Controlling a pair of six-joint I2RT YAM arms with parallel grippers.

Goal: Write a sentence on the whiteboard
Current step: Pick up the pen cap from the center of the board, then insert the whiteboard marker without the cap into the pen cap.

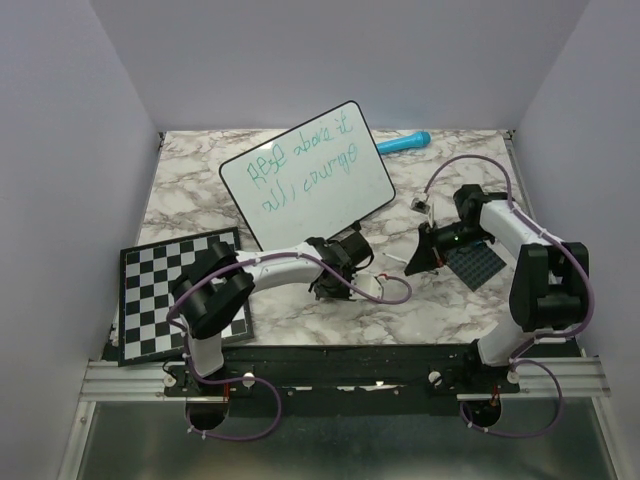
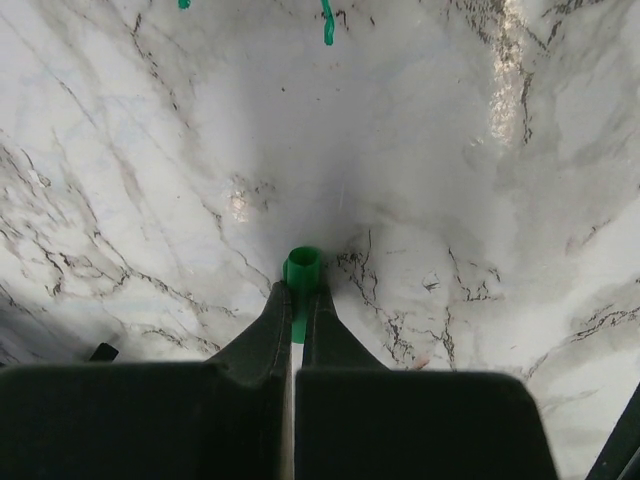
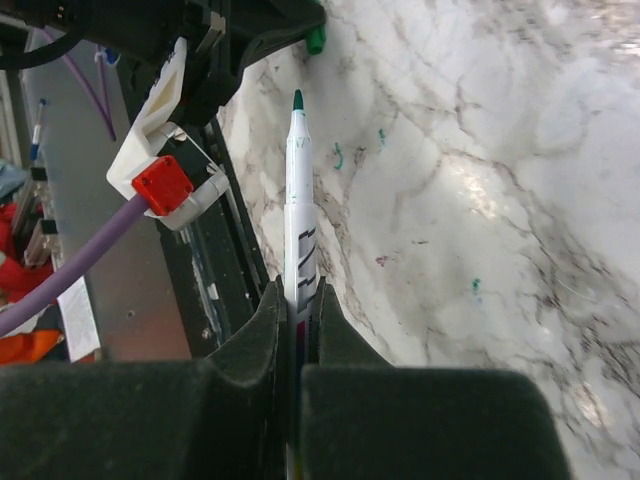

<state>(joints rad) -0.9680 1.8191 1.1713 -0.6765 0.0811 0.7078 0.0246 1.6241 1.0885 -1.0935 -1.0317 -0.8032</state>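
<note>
Whiteboard point(image 1: 320, 195) work looks nearly done: left gripper point(image 2: 297, 300) jaws pinch a green cap point(image 2: 301, 266), right gripper point(image 3: 298, 295) jaws pinch the bare-tipped marker point(image 3: 299, 200). Beyond them, at mid-table point(image 1: 180, 200), the board carries the sentence point(image 1: 300, 160) in two green lines. Only capping seems left.

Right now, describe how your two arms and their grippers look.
Both the left arm and right arm have white links with bulky black joints, and a purple cable loops along each. The left gripper and right gripper are matte black, with two fingers tapering to narrow tips.
</note>
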